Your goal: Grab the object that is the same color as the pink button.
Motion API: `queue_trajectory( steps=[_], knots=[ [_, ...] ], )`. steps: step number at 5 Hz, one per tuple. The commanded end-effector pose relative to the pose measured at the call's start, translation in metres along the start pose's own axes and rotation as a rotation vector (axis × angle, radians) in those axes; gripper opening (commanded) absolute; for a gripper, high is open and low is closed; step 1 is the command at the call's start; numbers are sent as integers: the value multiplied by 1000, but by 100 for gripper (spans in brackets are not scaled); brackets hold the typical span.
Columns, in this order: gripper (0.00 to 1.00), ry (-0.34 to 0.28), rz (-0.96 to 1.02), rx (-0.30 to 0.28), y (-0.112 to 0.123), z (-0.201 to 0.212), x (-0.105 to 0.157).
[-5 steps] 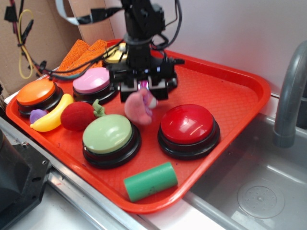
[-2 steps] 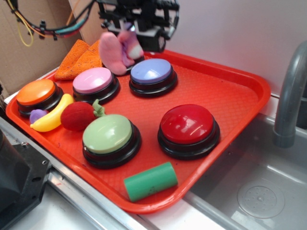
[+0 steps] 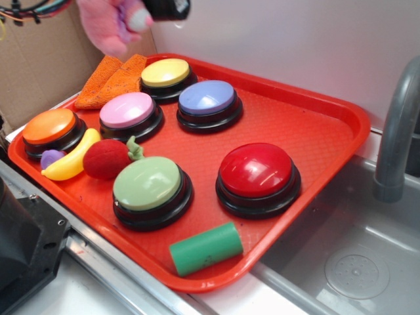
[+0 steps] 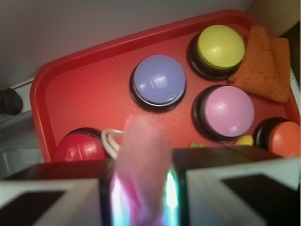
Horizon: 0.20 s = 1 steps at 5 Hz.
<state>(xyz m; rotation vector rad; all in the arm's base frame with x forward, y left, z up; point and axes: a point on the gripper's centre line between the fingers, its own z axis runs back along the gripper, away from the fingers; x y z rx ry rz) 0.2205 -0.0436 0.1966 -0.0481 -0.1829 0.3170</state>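
The pink plush bunny (image 3: pixel 105 25) hangs high above the tray's back left corner, at the top edge of the exterior view. My gripper (image 4: pixel 141 195) is shut on it; in the wrist view the bunny (image 4: pixel 141 155) fills the gap between the two fingers, its white loop (image 4: pixel 110 141) curling out to the left. Only a dark bit of the gripper (image 3: pixel 167 8) shows in the exterior view. The pink button (image 3: pixel 128 110) sits on the red tray (image 3: pixel 315 131) far below, seen also in the wrist view as the pink button (image 4: pixel 229 111).
The tray also holds a yellow button (image 3: pixel 165 72), a lavender-blue button (image 3: pixel 207 98), a red button (image 3: pixel 256 170), a green button (image 3: pixel 147 184) and an orange button (image 3: pixel 49 126). A red plush strawberry (image 3: pixel 105 159), banana (image 3: pixel 72 161), green cylinder (image 3: pixel 206 248) and orange cloth (image 3: pixel 111 79) lie there. A sink (image 3: pixel 354 262) is right.
The gripper has risen steeply with the bunny, from just above the tray's middle to the top left of the view. The lavender-blue and yellow buttons are now uncovered.
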Motion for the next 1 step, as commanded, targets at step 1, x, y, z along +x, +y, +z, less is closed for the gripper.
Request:
queue_trajectory(
  steps=[1],
  knots=[
    [0,-20,157,-16,37,14,15]
  ],
)
